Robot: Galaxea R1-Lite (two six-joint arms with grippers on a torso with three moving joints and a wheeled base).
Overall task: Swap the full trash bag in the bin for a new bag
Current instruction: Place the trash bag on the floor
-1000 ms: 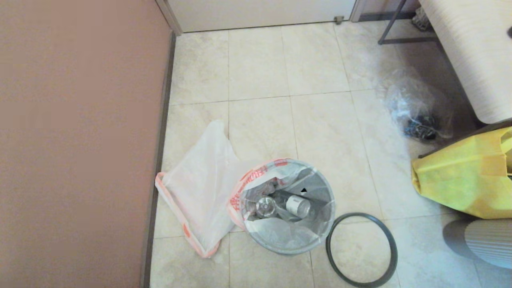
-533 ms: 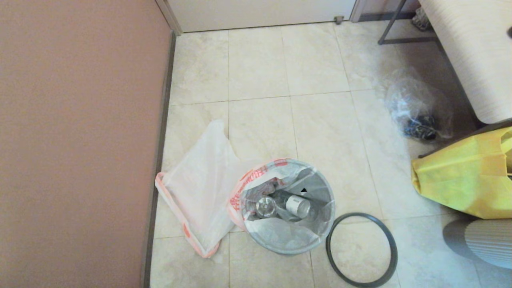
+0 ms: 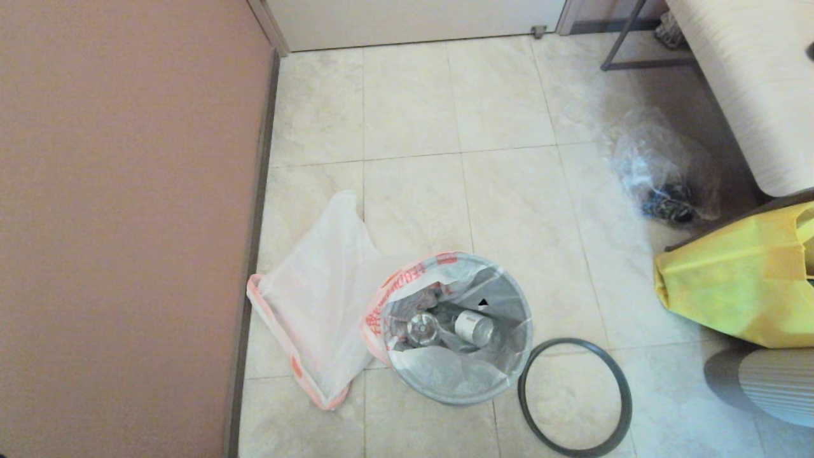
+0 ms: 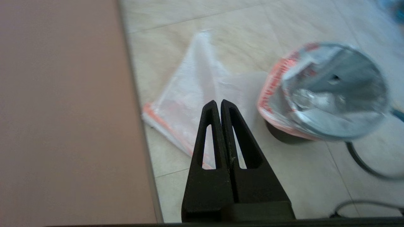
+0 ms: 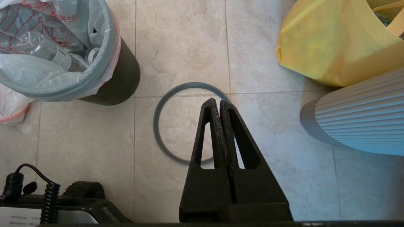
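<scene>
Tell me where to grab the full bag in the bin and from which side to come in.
Probably grip the full bag at its orange-printed hem, folded loosely over the bin rim on the side facing the flat spare bag. Come from above on that side: the bunched plastic stands clear there, elsewhere it hugs the rim. The hoop is already off.

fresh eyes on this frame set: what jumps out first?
The bin, low in the middle of the tiled floor, still lined with a full bag holding a clear bottle. Its grey hoop lies loose on the floor at its right, and a flat new bag lies at its left by the wall. A yellow bag sits far right.
</scene>
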